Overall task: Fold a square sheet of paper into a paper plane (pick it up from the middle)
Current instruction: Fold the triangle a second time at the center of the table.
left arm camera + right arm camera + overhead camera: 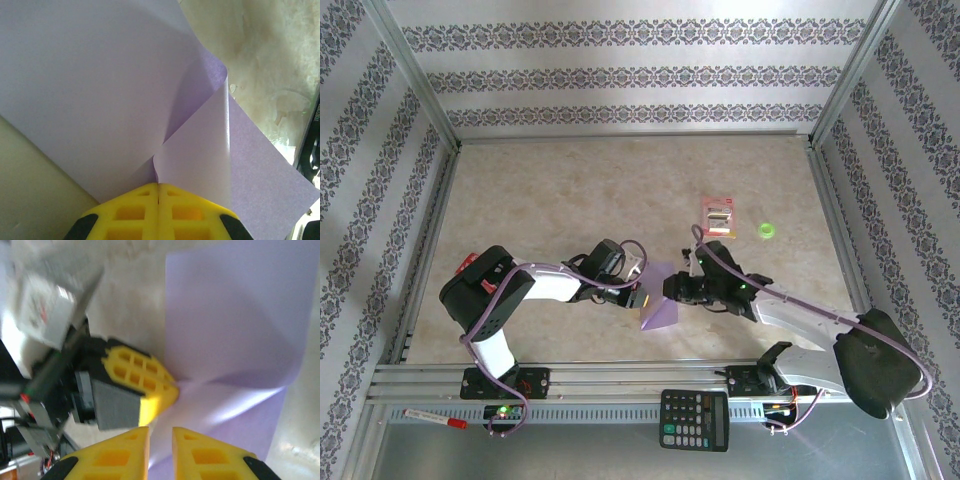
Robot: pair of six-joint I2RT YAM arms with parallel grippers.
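left gripper (158, 186) pinching a thin pale-lavender square sheet of paper (100, 100)
right gripper (161, 432) slightly spread, right beside it

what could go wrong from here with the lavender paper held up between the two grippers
1. The left gripper pinches the thin pale lavender square sheet of paper at one small spot, and the sheet curls and buckles there. A pull could tear it or leave a stray crease.
2. The right gripper is open very close to the left one. Closing might bump those fingers or grab the sheet off the intended fold line.
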